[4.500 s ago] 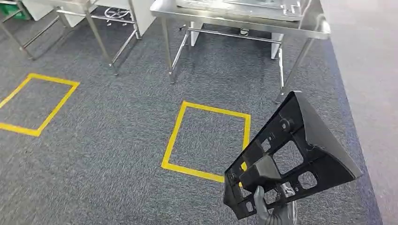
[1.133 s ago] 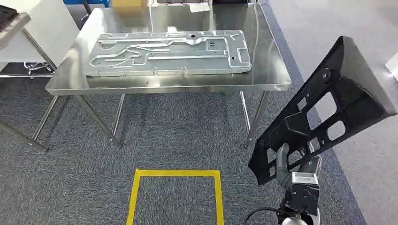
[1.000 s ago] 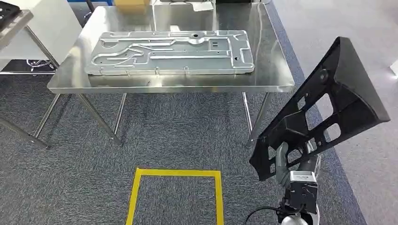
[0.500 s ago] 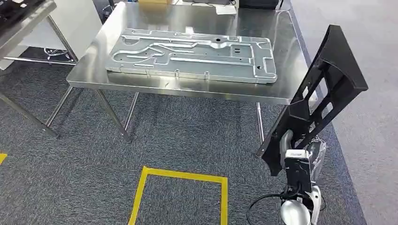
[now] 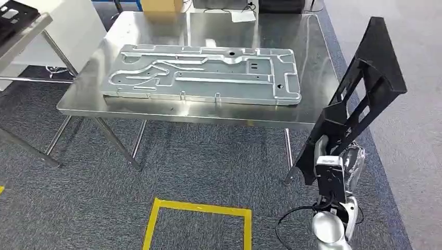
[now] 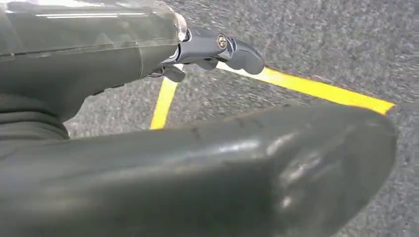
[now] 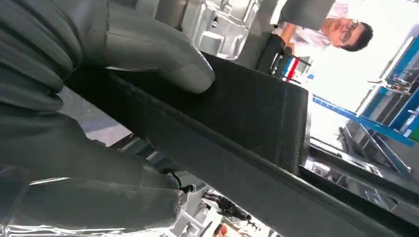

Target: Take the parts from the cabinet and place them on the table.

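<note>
My right hand [image 5: 327, 156] grips the black part [image 5: 359, 99] low on its frame, holding it nearly upright beside the counter's [image 5: 312, 67] right edge, above the carpet. That low grip worries me: the tall piece could tip or twist loose. Swinging it in could also knock the metal panel [image 5: 203, 73]. My left hand [image 6: 217, 47] hangs by the floor; it is empty.

Matt black plastic part [image 5: 371, 78], glossy steel table [image 5: 312, 67], rough carpet [image 5: 208, 161].
</note>
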